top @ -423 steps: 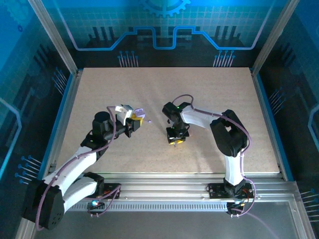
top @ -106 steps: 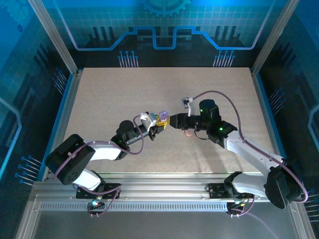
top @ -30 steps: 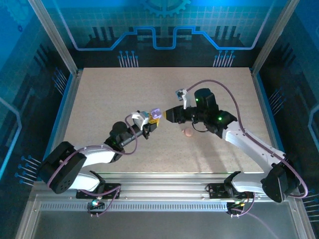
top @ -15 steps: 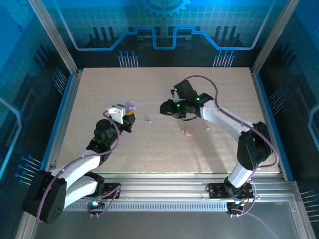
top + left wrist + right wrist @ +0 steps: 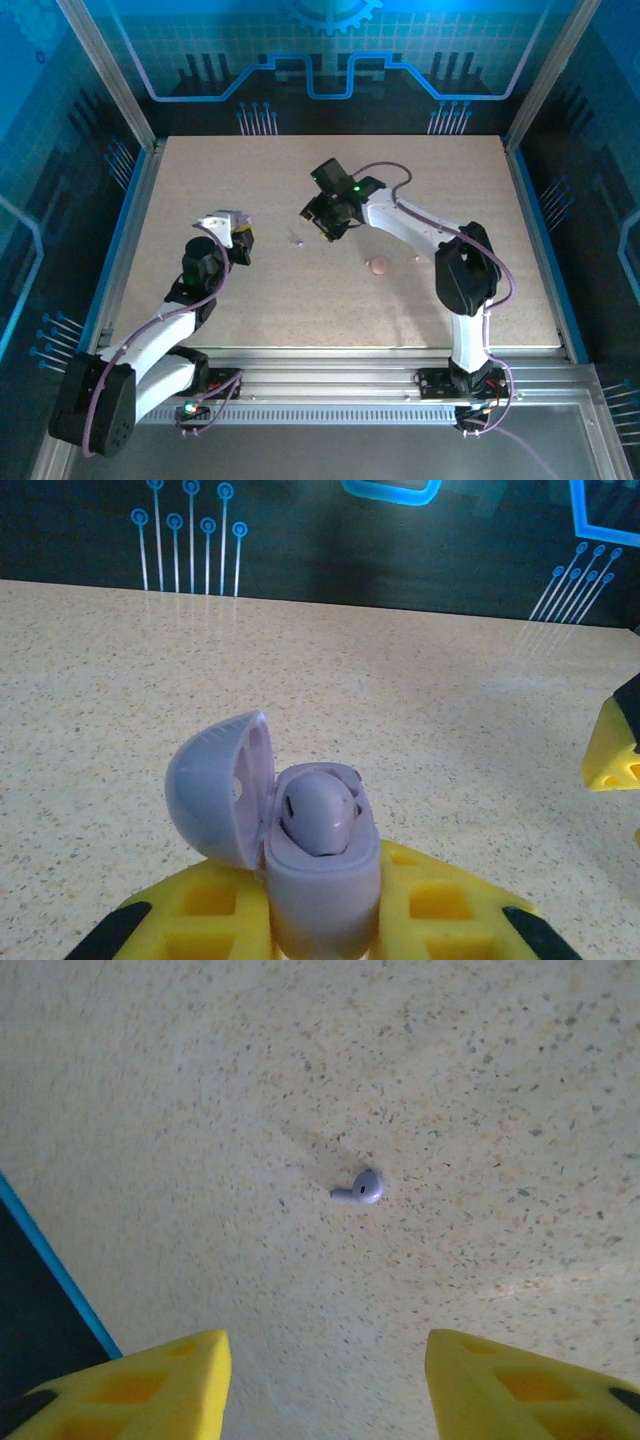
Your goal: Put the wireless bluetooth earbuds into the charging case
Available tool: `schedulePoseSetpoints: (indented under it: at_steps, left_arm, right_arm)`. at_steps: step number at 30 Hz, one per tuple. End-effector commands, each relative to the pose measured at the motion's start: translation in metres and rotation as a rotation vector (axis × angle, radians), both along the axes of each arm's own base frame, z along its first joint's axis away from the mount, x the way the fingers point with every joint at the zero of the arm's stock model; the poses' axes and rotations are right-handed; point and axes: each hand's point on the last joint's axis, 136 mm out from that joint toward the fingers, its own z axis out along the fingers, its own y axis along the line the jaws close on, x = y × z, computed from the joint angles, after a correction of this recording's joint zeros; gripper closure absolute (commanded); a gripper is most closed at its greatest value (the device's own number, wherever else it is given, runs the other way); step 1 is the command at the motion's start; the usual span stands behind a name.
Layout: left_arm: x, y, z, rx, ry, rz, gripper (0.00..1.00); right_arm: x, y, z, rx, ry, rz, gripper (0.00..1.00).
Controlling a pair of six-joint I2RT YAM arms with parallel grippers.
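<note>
One earbud (image 5: 318,815) sits in the open charging case (image 5: 322,885) clenched by the left gripper (image 5: 239,238), while the other earbud (image 5: 358,1189) lies loose on the table (image 5: 500,1080) below the right gripper (image 5: 325,1385), whose jaws stand apart

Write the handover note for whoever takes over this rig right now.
Grippers: the left gripper is shut on the open charging case, its lid swung left. The right gripper is open and empty, above the loose earbud on the table.
Done: the seated earbud is in the case.
Left: pick up the loose earbud, seat it in the case, probably close the lid.
</note>
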Motion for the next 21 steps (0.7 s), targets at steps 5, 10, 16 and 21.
schedulePoseSetpoints:
  at_steps: [5, 10, 16, 21]
  left_arm:
    - [0.011, 0.008, 0.014, -0.057, -0.021, 0.041, 0.84]
    - [0.011, 0.011, 0.014, -0.065, -0.019, 0.048, 0.84]
    - [0.012, 0.013, 0.009, -0.067, -0.008, 0.057, 0.84]
    - [0.015, 0.017, 0.008, -0.069, -0.002, 0.069, 0.84]
  right_arm:
    - [-0.004, -0.007, -0.033, -0.081, 0.155, -0.315, 0.48]
    - [-0.003, -0.004, -0.046, -0.093, 0.191, -0.386, 0.51]
    - [0.002, 0.000, -0.057, -0.095, 0.214, -0.417, 0.51]
    - [0.006, -0.001, -0.070, -0.096, 0.236, -0.455, 0.51]
